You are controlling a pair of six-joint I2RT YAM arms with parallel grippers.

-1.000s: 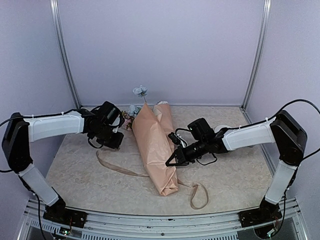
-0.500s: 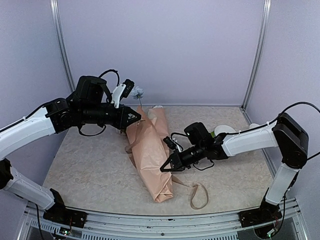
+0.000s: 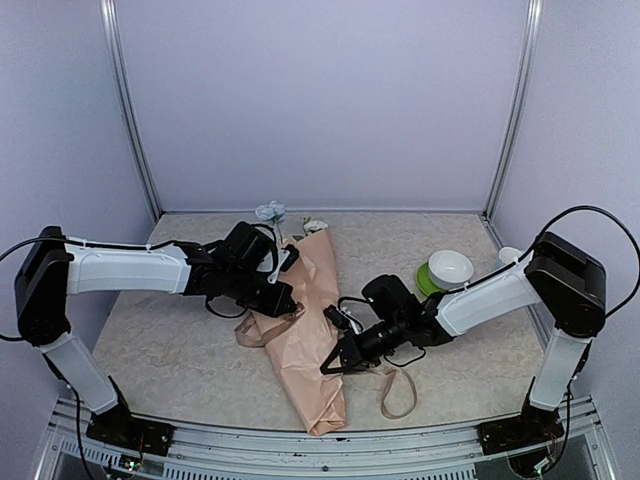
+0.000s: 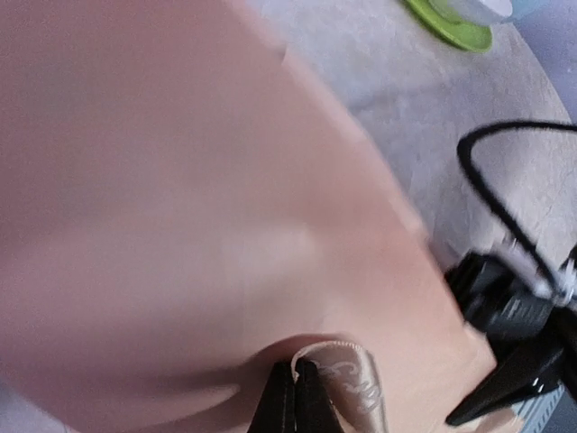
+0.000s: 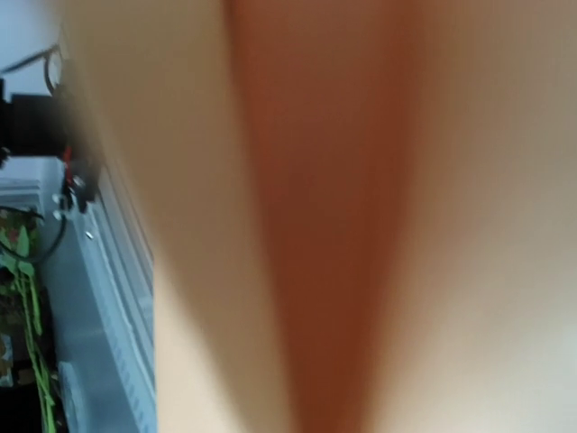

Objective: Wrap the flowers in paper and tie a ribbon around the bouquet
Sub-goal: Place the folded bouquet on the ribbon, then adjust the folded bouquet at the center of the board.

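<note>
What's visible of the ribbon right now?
The ribbon is a narrow, soft beige-tan fabric strip. One stretch lies bunched in a loose loop on the table left of the bouquet, just below the shut left end effector, which seems to pinch it. Another stretch emerges at the bouquet's right side and curls into an open loop near the front edge. The part between them is hidden by the bouquet.

The left arm and right arm share glossy white link shells, bulky matte-black joint housings, thin looping black cables, and slim tapered black fingers.
</note>
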